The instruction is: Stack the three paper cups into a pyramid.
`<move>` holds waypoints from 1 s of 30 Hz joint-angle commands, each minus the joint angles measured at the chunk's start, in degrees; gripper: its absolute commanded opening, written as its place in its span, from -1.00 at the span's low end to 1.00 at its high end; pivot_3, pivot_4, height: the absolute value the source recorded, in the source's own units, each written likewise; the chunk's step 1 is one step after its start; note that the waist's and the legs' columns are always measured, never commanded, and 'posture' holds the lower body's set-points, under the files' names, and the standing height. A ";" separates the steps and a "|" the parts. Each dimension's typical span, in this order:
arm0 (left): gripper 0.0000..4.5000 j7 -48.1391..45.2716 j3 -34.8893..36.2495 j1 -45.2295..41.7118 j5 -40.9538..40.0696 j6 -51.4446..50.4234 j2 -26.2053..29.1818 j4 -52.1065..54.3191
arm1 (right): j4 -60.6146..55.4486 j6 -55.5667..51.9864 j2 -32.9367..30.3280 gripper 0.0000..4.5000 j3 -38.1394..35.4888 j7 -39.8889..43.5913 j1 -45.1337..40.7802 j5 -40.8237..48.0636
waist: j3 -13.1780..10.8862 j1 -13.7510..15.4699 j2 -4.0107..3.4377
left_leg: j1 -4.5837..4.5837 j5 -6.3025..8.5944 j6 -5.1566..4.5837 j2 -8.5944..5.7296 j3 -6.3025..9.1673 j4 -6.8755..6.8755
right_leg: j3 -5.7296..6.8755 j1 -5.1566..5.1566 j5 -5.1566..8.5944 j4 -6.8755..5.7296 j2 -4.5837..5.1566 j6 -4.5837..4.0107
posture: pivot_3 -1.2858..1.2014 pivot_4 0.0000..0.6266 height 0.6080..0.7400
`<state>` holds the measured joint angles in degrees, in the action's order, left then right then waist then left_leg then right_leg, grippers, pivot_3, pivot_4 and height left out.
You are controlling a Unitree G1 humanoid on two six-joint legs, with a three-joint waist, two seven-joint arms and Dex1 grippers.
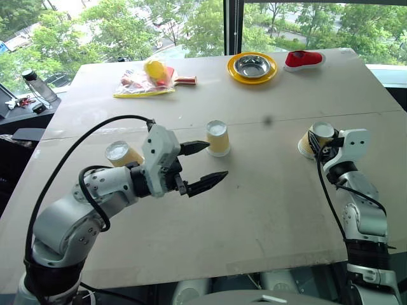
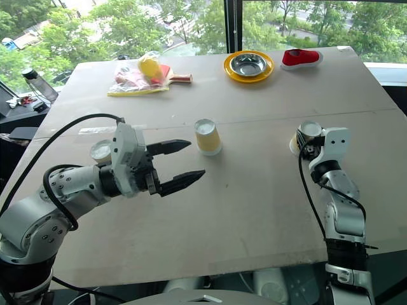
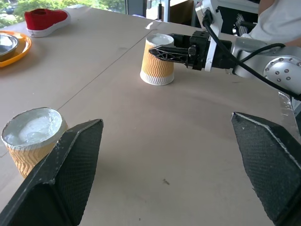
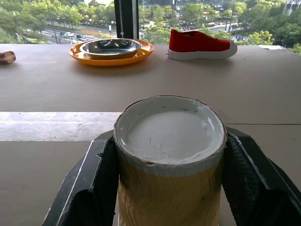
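Cup point(image 4: 169, 155) between right gripper's point(image 4: 169, 188) fingers (touching).

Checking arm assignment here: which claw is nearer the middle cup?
Left. The left claw hovers open right beside the middle cup, not touching it. The right claw is far off, closed around the right-hand cup.

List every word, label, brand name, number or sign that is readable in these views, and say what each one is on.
None: no legible text in any view.
Three paper cups: ribbed sides and white bases, no print.
Red shoe, steel bowl and yellow plate: no markings.
Clear bag at the far side: coloured contents, any print too small to read.
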<state>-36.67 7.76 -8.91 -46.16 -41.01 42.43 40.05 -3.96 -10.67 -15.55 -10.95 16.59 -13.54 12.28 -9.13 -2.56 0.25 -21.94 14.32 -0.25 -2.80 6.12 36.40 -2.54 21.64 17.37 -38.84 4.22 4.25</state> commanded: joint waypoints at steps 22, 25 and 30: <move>1.00 9.51 9.35 19.58 9.24 9.45 -6.64 6.74 | 8.99 -1.01 8.59 -0.01 17.55 10.70 -14.71 -0.70 | 0.00 0.25 0.04 | -0.02 0.01 0.02 0.10 0.06 -0.02 | 0.04 0.04 -0.01 0.03 -0.06 -0.02 | 0.03 -0.52 1.00; 1.00 9.50 9.11 19.22 9.33 9.54 -6.64 6.60 | 9.41 -1.12 9.13 -0.01 17.84 10.93 -14.95 -0.75 | 0.00 0.22 0.05 | -0.02 0.01 0.01 0.09 0.05 -0.02 | 0.03 0.04 -0.01 0.03 -0.06 -0.02 | 0.03 -0.52 1.00; 1.00 9.15 8.93 18.75 9.52 9.76 -6.48 6.17 | 10.58 -0.94 9.45 0.47 18.08 11.26 -15.57 -1.03 | 0.00 0.18 0.04 | -0.01 0.01 0.01 0.10 0.07 -0.02 | 0.04 0.04 -0.01 0.02 -0.07 -0.02 | 0.03 -0.52 1.00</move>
<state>-27.32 15.39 10.29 -36.89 -32.65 35.54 44.48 7.31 -12.32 -6.45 6.86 27.18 -27.85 11.35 -9.13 -2.38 0.30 -21.95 14.33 -0.24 -2.71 6.18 36.39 -2.51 21.68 17.36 -38.82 4.15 4.23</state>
